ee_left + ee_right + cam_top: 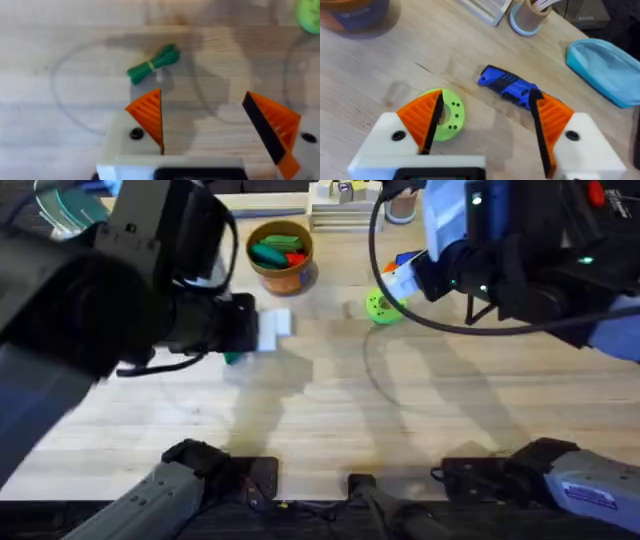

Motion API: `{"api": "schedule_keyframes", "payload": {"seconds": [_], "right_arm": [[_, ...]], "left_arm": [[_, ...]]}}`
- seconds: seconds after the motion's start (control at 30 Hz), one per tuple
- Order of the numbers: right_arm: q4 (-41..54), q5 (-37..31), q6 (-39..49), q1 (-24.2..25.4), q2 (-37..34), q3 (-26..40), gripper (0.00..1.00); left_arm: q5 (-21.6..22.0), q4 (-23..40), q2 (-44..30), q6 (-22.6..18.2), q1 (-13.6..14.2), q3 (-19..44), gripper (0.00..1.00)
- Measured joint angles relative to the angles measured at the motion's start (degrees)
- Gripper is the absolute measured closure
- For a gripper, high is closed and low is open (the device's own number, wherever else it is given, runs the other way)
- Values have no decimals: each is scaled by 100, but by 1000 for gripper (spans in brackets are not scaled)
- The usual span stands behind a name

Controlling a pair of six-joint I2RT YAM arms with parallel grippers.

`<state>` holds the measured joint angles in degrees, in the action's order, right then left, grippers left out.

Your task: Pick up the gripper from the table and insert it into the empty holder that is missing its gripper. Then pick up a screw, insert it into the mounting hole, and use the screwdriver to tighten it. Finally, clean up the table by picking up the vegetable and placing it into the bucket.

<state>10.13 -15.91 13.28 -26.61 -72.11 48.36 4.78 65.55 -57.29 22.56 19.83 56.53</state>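
1. The left pincer [205, 125] hangs above the table [330, 410] with its two orange ribbed pads [149, 112] well apart and nothing between them.
2. Just beyond those pads, lying flat on the wood, is the vegetable [152, 64], a small green bundle tied at the waist with a pale band. It looks light and probably soft or rubbery, so it should give a little under pressure. The narrow tied middle seems the best place to close on, across the short width.
3. In the overhead view the bucket [281, 256] stands just beyond the left pincer, close to it, and already holds green and red pieces. It looks stiff and stable enough to drop things into.
4. The right pincer [485, 125] is also spread wide and empty, over a green disc [447, 116] with small holes.
5. Just beside the disc lies the blue screwdriver [507, 86], with one right pad over its near end. It looks rigid, smooth and likely to roll; the ridged part of the body would give the surest hold.
6. Beyond the screwdriver stand a tan cup [530, 17] and a light blue pouch [605, 67].
7. No brand, label or writing can be read on any of these things.
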Motion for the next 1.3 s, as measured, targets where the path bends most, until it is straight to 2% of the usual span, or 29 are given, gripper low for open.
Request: {"api": "schedule_keyframes", "payload": {"seconds": [0.13,0.2,0.23,0.43,0.63,0.77,0.87,0.93,1.0,1.1,1.17,1.2,1.3], "right_arm": [[-7,40,-2,0,236,0,10],[-7,43,-2,0,306,0,10],[-7,43,-2,0,322,0,8],[11,58,-2,0,327,0,9],[112,58,-2,0,327,0,9],[157,58,-2,0,327,0,10],[160,58,-2,0,325,0,10],[160,58,-4,0,327,0,9],[163,58,-2,0,327,0,9],[203,60,-2,0,327,0,9],[225,58,-3,0,327,0,9],[226,60,-2,0,327,0,9],[229,59,-2,0,327,0,7]], "left_arm": [[-154,157,-591,187,-828,0,8],[-184,105,-903,-16,-1055,0,8],[-198,48,-1099,-247,-1122,0,8],[-236,-328,-1940,-1738,-1140,0,8],[-236,-408,-2550,-2947,-1140,0,8],[-234,-508,-3004,-3425,-1140,2,8],[-233,-520,-3417,-3576,-1140,24,17],[-221,-538,-3683,-3637,-1140,26,143],[-254,-491,-3816,-3710,-1140,111,368],[-306,-494,-3841,-3742,-1138,138,654],[-323,-493,-3837,-3751,-1138,143,891],[-303,-507,-3826,-3774,-1140,161,967],[-266,-510,-3835,-3775,-1140,162,986]]}}
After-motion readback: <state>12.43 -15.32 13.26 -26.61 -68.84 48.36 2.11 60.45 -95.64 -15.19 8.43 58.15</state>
